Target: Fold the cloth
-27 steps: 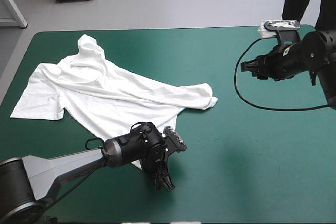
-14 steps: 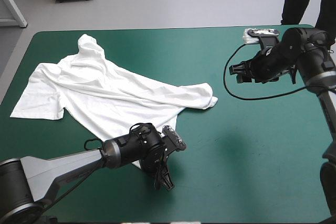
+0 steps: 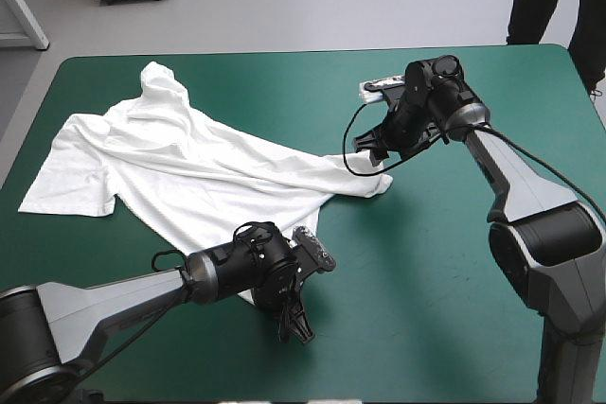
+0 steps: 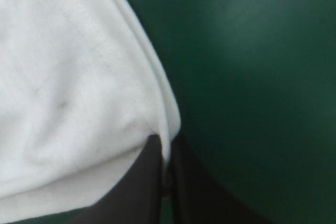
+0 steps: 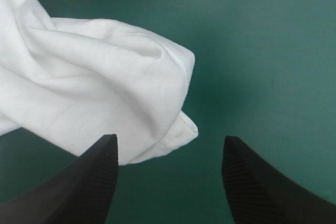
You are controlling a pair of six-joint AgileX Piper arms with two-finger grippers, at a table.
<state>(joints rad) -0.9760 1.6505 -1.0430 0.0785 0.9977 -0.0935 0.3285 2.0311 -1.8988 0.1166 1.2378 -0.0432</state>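
The white T-shirt (image 3: 189, 167) lies spread and wrinkled on the table's left half, one sleeve toward the left edge. My left gripper (image 3: 289, 314) sits at the shirt's near hem. In the left wrist view, that gripper (image 4: 165, 142) is shut on the doubled hem of the T-shirt (image 4: 68, 77). My right gripper (image 3: 367, 147) hangs open just beyond the shirt's right corner. In the right wrist view, the bunched corner of the T-shirt (image 5: 94, 82) lies just ahead of the right gripper (image 5: 169, 139), nearer one finger and untouched.
The teal-green cover (image 3: 454, 262) stretches to the right of the shirt and along the near edge. The right arm reaches across the far right part of the table.
The right arm has swung in from the table's far right edge to the shirt's right corner, its gripper still open. The left gripper and the shirt have not moved.
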